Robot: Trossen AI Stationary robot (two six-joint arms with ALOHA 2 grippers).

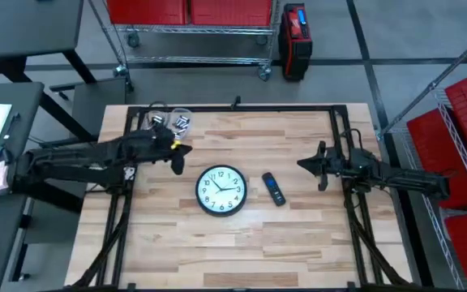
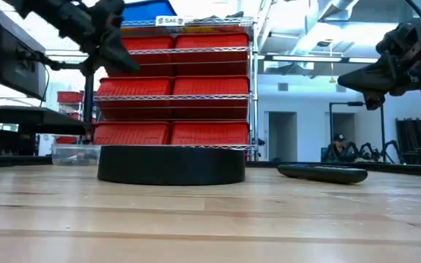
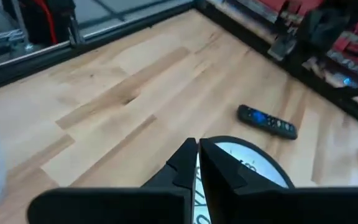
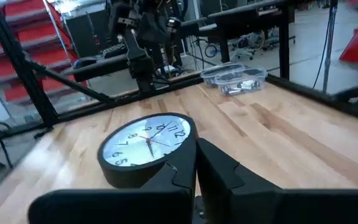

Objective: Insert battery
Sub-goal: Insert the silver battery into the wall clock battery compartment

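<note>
- One clock (image 1: 221,191) face up, centre of desk (image 1: 298,243); one remote (image 1: 274,188) just right of it.
- Two clear tubs (image 1: 171,119), upper left; contents unclear.
- Left tool (image 1: 177,162) fingers together, raised upper left of clock.
- Right tool (image 1: 321,165) fingers together, raised right of remote.

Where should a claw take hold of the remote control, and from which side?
Grip the remote across its narrow width, near the middle, coming straight down from above. It lies flat on the table, long and slim, clear of the clock beside it.
</note>
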